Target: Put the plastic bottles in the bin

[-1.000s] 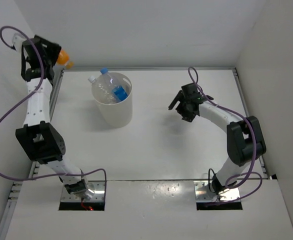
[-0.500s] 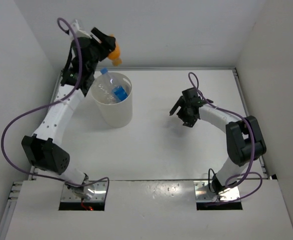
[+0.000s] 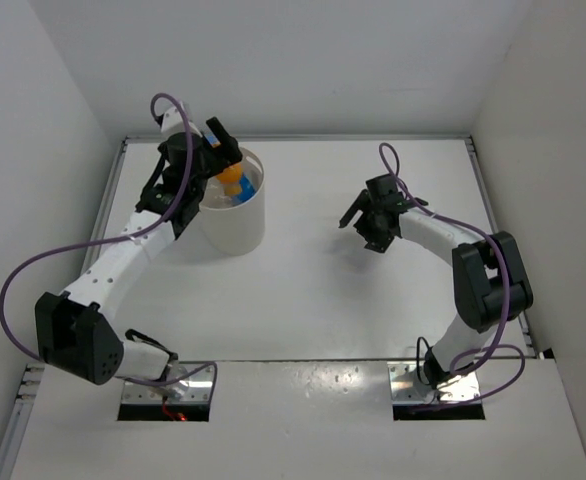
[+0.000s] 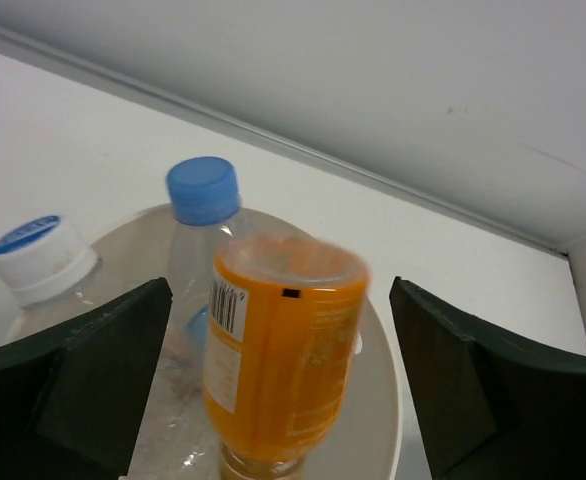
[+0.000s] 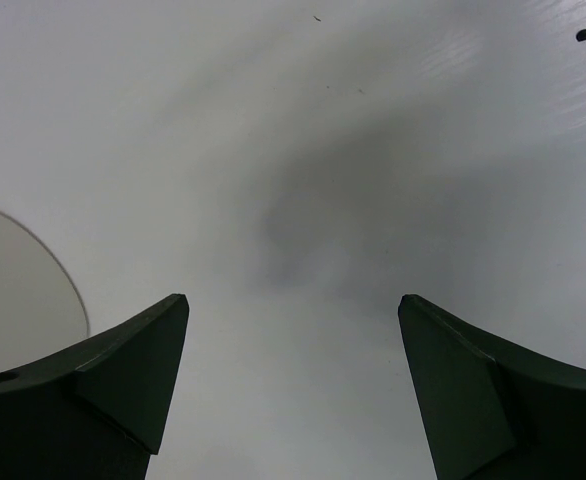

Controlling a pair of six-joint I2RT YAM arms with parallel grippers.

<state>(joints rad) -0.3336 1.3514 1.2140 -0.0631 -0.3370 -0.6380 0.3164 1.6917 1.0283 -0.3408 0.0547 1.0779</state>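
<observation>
One white table carries everything, with pale walls on its left, far and right sides. Two arms are bolted at its near edge. The left arm stretches far and rightward to the bin. The right arm bends up and back toward the middle of the table.

The bin is a cream round bucket that stands upright on the far left part of the table, well apart from the right arm. Three bottles are at its mouth. The orange bottle sits over the opening, upside down with its neck pointing into the bin, slightly blurred, with a barcode on its label. Behind it, inside the rim, a blue-capped bottle leans with its cap uppermost. A white-capped bottle lies to its left, also within the bin.

The left gripper hangs right above the bin with its fingers spread wide. The orange bottle is between them with a gap on each side, so neither finger touches it. The right gripper hovers over bare table right of the bin, its fingers likewise parted with nothing between them; the bin's curved edge shows at the left of its view.
</observation>
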